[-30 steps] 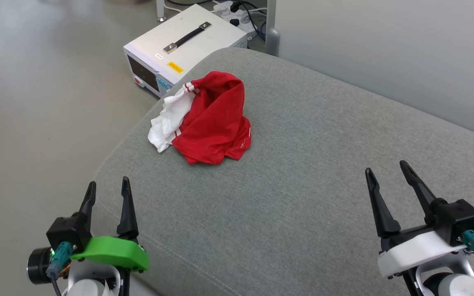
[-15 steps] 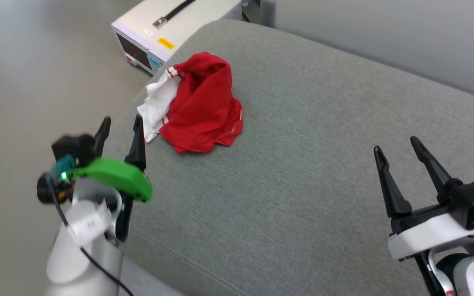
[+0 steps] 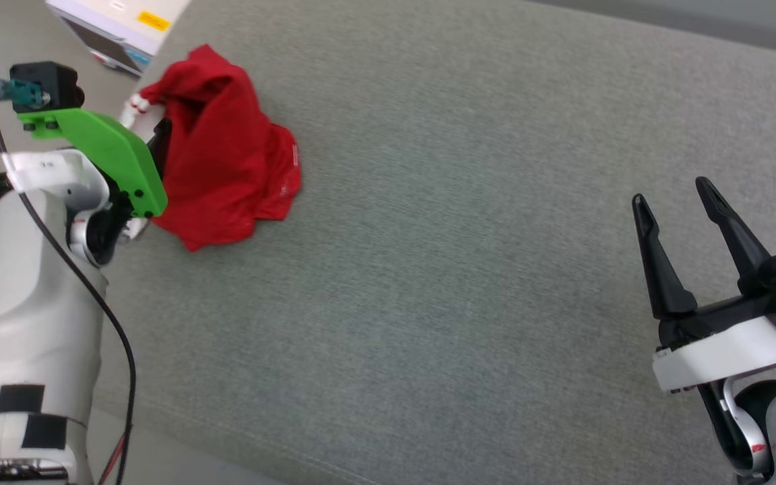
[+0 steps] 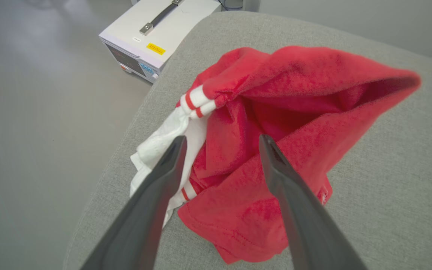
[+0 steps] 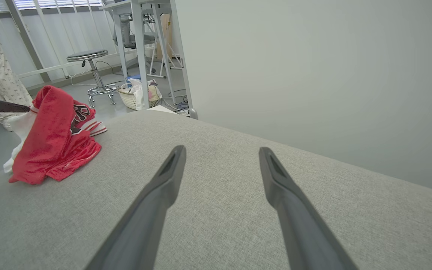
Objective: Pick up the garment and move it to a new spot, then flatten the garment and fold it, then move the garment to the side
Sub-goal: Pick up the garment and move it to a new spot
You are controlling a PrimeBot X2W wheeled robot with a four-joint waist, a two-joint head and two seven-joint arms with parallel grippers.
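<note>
At far left, a white box-shaped instrument case with a black carry handle (image 4: 156, 33) sits on the pale grey floor (image 4: 32, 131), beside the rounded edge of the grey woven-fabric cushion (image 3: 462, 283). Just right of it, the green-mounted left gripper with two long dark fingers (image 4: 222, 138) hangs over the garment, a crumpled red jersey T-shirt with white sleeves and red-white striped trim (image 4: 294, 105). Its jaws are spread wide and hold nothing; whether the tips touch the cloth cannot be told. The shirt lies heaped close to the cushion's left edge. Far to the right, well apart from the heap, the white-mounted right gripper (image 3: 671, 190) waits above bare cushion, jaws equally wide and empty. The likely trouble is a shallow pinch that catches only a white sleeve or one loose layer, so the bundle trails and unfurls on the lift, or a descending finger that shoves the soft pile over the nearby edge toward the floor
</note>
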